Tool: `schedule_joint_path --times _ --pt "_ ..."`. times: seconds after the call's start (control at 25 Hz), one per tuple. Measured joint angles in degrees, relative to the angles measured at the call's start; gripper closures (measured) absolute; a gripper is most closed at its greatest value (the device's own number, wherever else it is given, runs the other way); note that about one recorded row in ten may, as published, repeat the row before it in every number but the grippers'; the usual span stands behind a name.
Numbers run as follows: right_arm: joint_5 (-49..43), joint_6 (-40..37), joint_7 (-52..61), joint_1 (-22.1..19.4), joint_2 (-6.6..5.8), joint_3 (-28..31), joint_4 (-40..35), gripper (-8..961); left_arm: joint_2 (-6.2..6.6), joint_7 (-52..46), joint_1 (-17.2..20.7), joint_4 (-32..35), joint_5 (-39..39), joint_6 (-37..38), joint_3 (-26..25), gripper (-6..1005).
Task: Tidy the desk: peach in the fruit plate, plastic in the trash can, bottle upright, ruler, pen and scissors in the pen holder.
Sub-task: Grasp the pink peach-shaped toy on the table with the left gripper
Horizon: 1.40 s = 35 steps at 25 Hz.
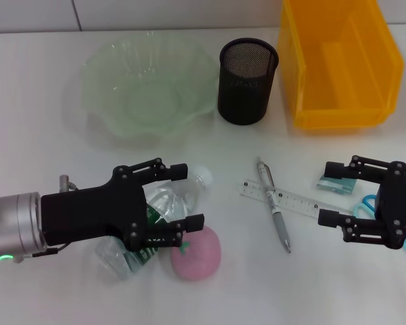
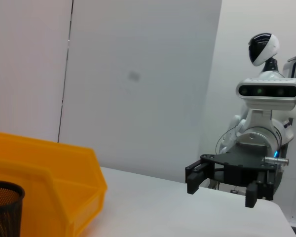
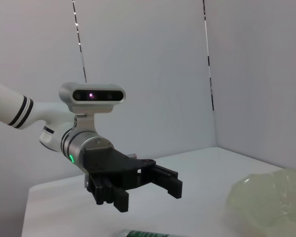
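A clear bottle (image 1: 168, 202) with a green label and white cap lies on its side at the front left. My left gripper (image 1: 189, 195) hovers over it, open, one finger on each side of its neck. A pink peach (image 1: 199, 253) touches the bottle on the near side. A ruler (image 1: 292, 200) and a pen (image 1: 276, 215) lie crossed in the middle. My right gripper (image 1: 328, 192) is open just right of them, over a small plastic wrapper (image 1: 337, 183) and the blue-handled scissors (image 1: 368, 203), which it partly hides.
At the back stand the green glass fruit plate (image 1: 149, 84), the black mesh pen holder (image 1: 247, 81) and a yellow bin (image 1: 338, 64). The left wrist view shows the bin (image 2: 49, 170) and my right gripper (image 2: 222, 185); the right wrist view shows my left gripper (image 3: 148, 190).
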Motion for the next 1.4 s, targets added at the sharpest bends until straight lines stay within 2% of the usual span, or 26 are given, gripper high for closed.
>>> schedule_joint_path --times 0.44,0.52,0.64,0.68,0.76,0.8,0.84,0.88,0.96,1.0,1.04,1.2,1.28,1.4 --pt "0.0 -0.2 0.5 -0.4 0.01 0.4 -0.3 197 0.01 1.5 0.3 0.5 1.3 2.1 0.4 159" --pt "0.0 -0.2 0.5 -0.5 0.01 0.5 -0.3 197 -1.78 2.6 -0.7 1.7 8.0 2.2 0.9 160" --pt "0.1 -0.1 0.6 -0.5 0.01 0.5 -0.3 197 -2.12 3.9 -0.6 2.4 9.2 1.4 1.8 162" --pt "0.1 -0.1 0.6 -0.6 0.0 0.5 -0.3 197 -2.2 4.6 0.3 5.4 8.9 -0.5 5.5 162" --pt "0.0 0.0 0.6 -0.8 -0.03 0.5 -0.3 197 -2.08 2.5 1.2 9.9 8.8 -2.6 8.8 163" --pt "0.0 0.0 0.6 -0.9 -0.05 0.5 -0.3 197 -2.08 2.5 1.2 9.9 8.8 -2.6 8.8 164" --pt "0.0 0.0 0.6 -1.0 -0.06 0.5 -0.3 197 -1.92 -0.1 2.3 15.3 9.3 -5.3 12.5 164" --pt "0.1 -0.1 0.6 -1.1 -0.07 0.5 -0.3 197 -1.92 -0.1 2.3 15.3 9.3 -5.3 12.5 165" --pt "0.2 -0.1 0.6 -1.3 -0.07 0.5 -0.3 197 -1.81 -3.8 3.6 22.6 11.8 -10.5 17.6 166" --pt "0.2 -0.1 0.6 -1.5 -0.08 0.5 -0.3 197 -1.81 -3.8 3.6 22.6 11.8 -10.5 17.6 166" --pt "0.2 -0.2 0.6 -1.6 -0.08 0.5 -0.3 197 -1.79 -7.3 4.0 27.1 14.6 -13.2 19.8 167" --pt "0.3 -0.5 0.7 -1.9 -0.07 0.5 -0.3 197 -1.78 -9.6 4.2 30.4 16.8 -13.7 20.0 169" --pt "0.3 -0.5 0.7 -1.9 -0.07 0.5 -0.3 196 -1.79 -12.7 4.1 33.5 21.5 -14.7 20.4 170" --pt "0.3 -0.6 0.7 -1.9 -0.05 0.5 -0.2 196 -1.81 -14.2 3.6 33.9 23.6 -15.4 21.2 172"
